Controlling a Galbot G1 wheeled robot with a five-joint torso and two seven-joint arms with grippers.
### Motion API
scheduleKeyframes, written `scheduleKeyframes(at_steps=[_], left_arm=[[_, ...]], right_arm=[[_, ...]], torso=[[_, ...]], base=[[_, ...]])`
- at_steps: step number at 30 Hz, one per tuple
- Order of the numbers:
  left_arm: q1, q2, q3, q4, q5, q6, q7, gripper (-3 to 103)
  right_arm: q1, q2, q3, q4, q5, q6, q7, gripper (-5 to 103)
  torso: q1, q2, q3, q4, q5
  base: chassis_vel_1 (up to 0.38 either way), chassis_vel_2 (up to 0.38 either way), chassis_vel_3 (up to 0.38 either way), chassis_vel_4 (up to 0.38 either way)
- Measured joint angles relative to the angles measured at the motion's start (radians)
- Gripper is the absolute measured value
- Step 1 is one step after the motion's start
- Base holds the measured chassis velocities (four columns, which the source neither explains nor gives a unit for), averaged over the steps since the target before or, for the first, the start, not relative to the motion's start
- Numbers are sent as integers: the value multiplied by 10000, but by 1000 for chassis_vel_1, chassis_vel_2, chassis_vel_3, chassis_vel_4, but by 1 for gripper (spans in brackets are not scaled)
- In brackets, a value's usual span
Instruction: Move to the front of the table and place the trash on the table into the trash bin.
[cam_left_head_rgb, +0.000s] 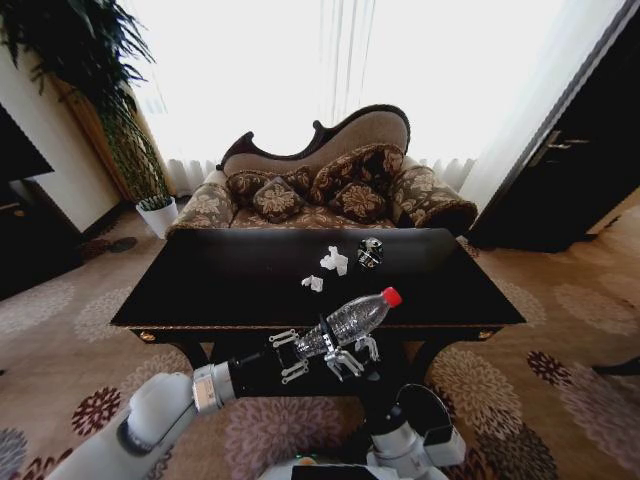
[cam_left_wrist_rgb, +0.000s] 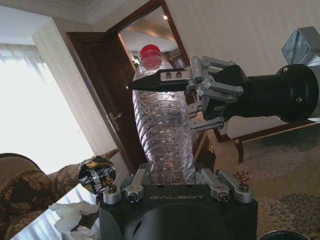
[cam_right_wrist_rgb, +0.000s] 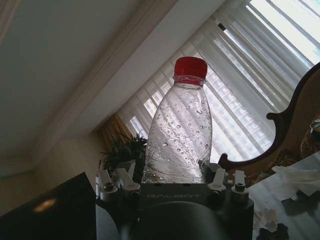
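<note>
Two grippers are meeting at the table's near edge. The left gripper (cam_left_head_rgb: 288, 357) is clenching the base of a clear bottle (cam_left_head_rgb: 350, 320). The right gripper (cam_left_head_rgb: 352, 358) is closing around the same bottle higher up, one finger (cam_left_wrist_rgb: 155, 80) lying across its front. The bottle is tilting, its red cap over the table (cam_left_head_rgb: 200, 290). Two white tissue lumps (cam_left_head_rgb: 335, 261) are lying past the middle of the table. A crumpled wrapper (cam_left_head_rgb: 370, 252) is sitting just beside them. A patterned sofa (cam_left_head_rgb: 330, 190) is standing behind the table.

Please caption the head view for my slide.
The left pincer grips, and the right one is closing around, a clear bottle at the table's front edge.
</note>
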Motion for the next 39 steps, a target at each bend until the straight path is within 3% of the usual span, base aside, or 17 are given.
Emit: scheduleKeyframes(at_steps=[1,3,4,7,16,18,20,21,23,25,30,33,35,39], left_arm=[[51,4,-133,0,-21,-39,30,35],[73,2,-186,-6,-36,-46,41,35],[149,-9,-333,-54,-93,-53,76,35],[344,-32,-618,-161,-162,-53,87,34],[974,-465,-1353,-419,-256,-55,182,30],[1147,-643,-1623,-510,-372,-53,268,41],[1217,-708,-1720,-547,-411,-52,298,41],[1387,-850,-1997,-615,-522,-53,363,52],[1493,-929,-2130,-656,-601,-62,417,52],[1777,-1144,-2524,-761,-859,-145,515,62],[2170,-1654,-3142,-804,-1098,-271,644,84],[2230,-1891,-3350,-809,-1200,-279,627,89],[2218,-2285,-3737,-798,-1459,-243,467,98],[2005,-2684,-4304,-694,-2069,8,33,100]], right_arm=[[8,-3,3,-9,3,9,-26,71],[10,-2,1,-10,1,12,-35,71],[14,9,-15,-9,-1,13,-59,60],[33,6,-42,-5,1,13,-111,45],[149,-143,234,-123,33,99,-204,30],[185,-202,381,-163,136,114,-204,30],[210,-225,443,-185,173,115,-204,30],[297,-270,672,-259,271,161,-137,30],[366,-305,788,-317,285,166,-126,28],[518,-389,1101,-465,306,151,-97,23],[785,-573,1679,-728,468,161,-134,22],[851,-631,1853,-798,518,196,-182,22],[922,-736,2160,-948,612,310,-293,22],[953,-852,2483,-1119,848,534,-624,22]], torso=[[0,0,0,0,0],[0,0,0,0,0],[0,0,0,0,0],[0,0,0,0,0],[0,0,0,0,1],[0,0,0,0,1],[0,0,0,0,0],[0,1,0,1,0],[-1,0,0,0,1],[0,0,0,-1,4],[0,0,0,1,2],[-1,1,0,1,1],[0,0,0,1,2],[0,0,0,0,1]], base=[[0,0,0,0],[0,0,0,0],[0,0,0,0],[0,0,0,0],[0,0,0,0],[0,0,0,0],[0,0,0,0],[0,0,0,0],[0,0,0,0],[0,0,0,0],[0,0,0,0],[0,0,0,0],[0,0,0,0],[0,0,0,0]])
